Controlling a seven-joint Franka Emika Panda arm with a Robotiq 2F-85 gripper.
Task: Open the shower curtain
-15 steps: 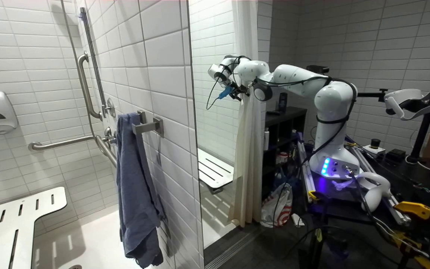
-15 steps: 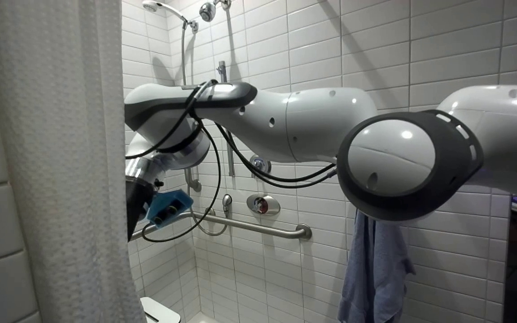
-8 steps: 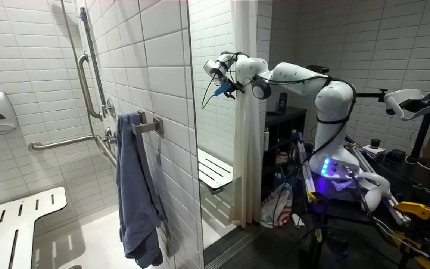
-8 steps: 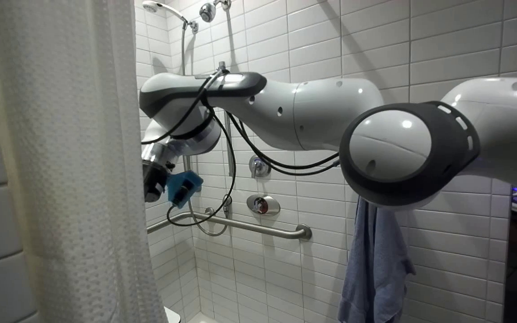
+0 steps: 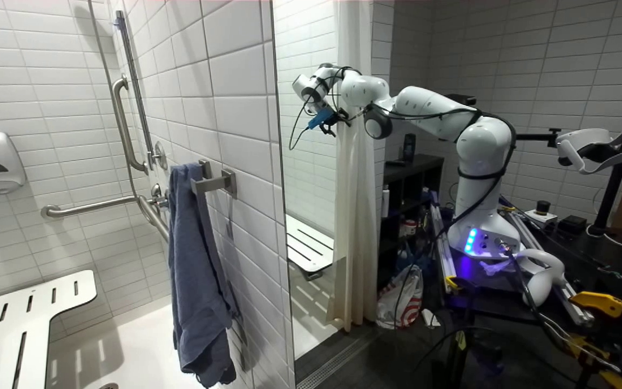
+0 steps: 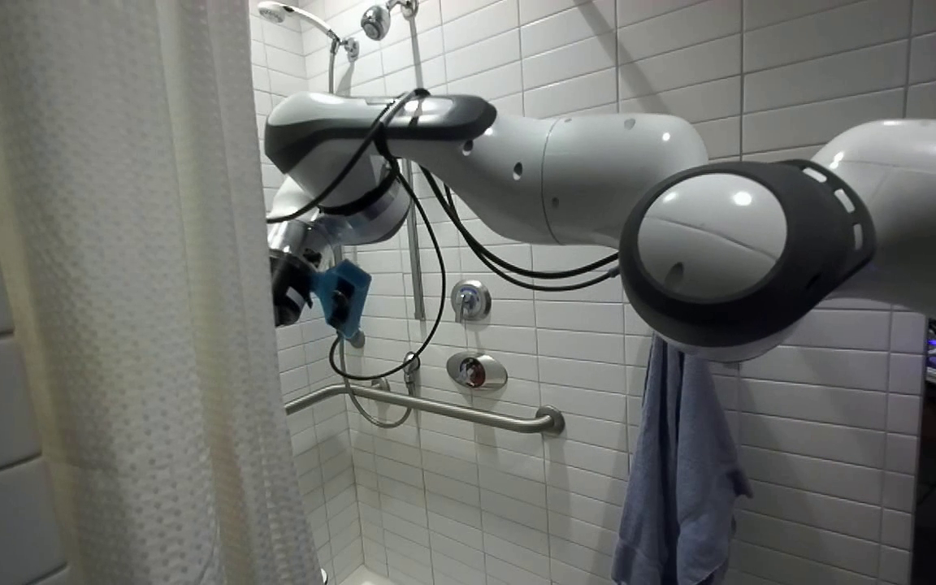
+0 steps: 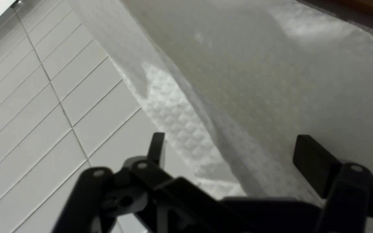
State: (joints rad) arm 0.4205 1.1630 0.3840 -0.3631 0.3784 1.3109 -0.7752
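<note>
The off-white shower curtain (image 5: 357, 227) hangs in long folds beside the arm in an exterior view. It fills the left side in an exterior view (image 6: 127, 284). In the wrist view the curtain (image 7: 238, 84) runs diagonally, with its edge passing between my fingers. My gripper (image 7: 233, 155) is open, with one finger just beyond the curtain's edge against the tiles and the other over the curtain's face. In an exterior view my gripper (image 5: 342, 128) is at the curtain's shower-side edge. In the other exterior picture the fingers are hidden behind the curtain.
A blue-grey towel (image 5: 197, 270) hangs on a short wall bar; it also shows in an exterior view (image 6: 679, 471). A slotted white shower bench (image 5: 311, 246), a grab bar (image 6: 468, 414), a black shelf (image 5: 411, 183) and a plastic bag (image 5: 401, 297) stand around.
The arm and gripper have risen and moved slightly farther into the shower. The curtain's free edge has shifted a little toward the shower side.
</note>
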